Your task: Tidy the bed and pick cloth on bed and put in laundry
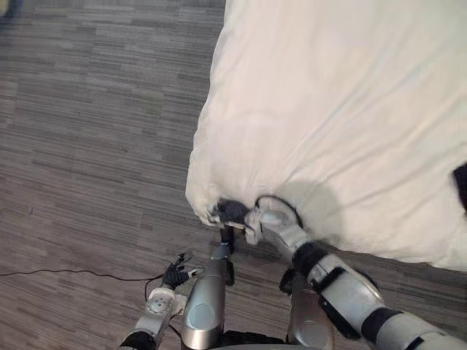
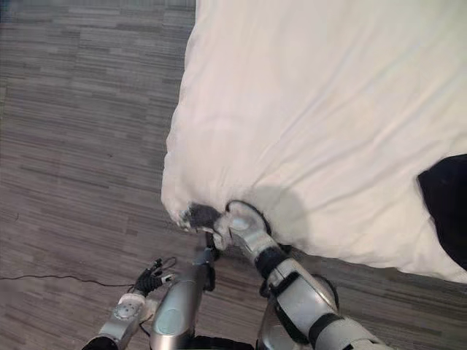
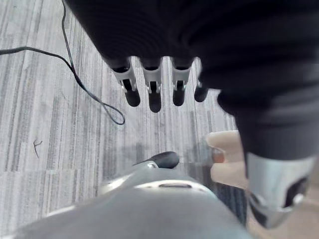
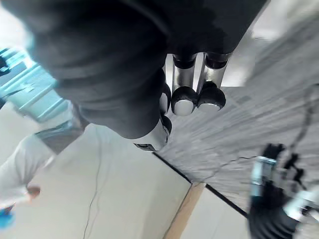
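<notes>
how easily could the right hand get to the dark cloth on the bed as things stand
Probably without a step. The right hand is at the near corner of the white duvet, while the dark cloth lies well off to the right. Nothing on the duvet blocks the way.

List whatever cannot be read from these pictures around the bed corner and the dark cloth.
- Dark cloth: cut off by the right edge in both eye views, so its full shape and kind stay unknown.
- Right hand at the corner of the white duvet: its dark cover hides the contact in the eye views, so how much of the duvet it holds cannot be told.
- Duvet's far side: cut off by the top edge.
</notes>
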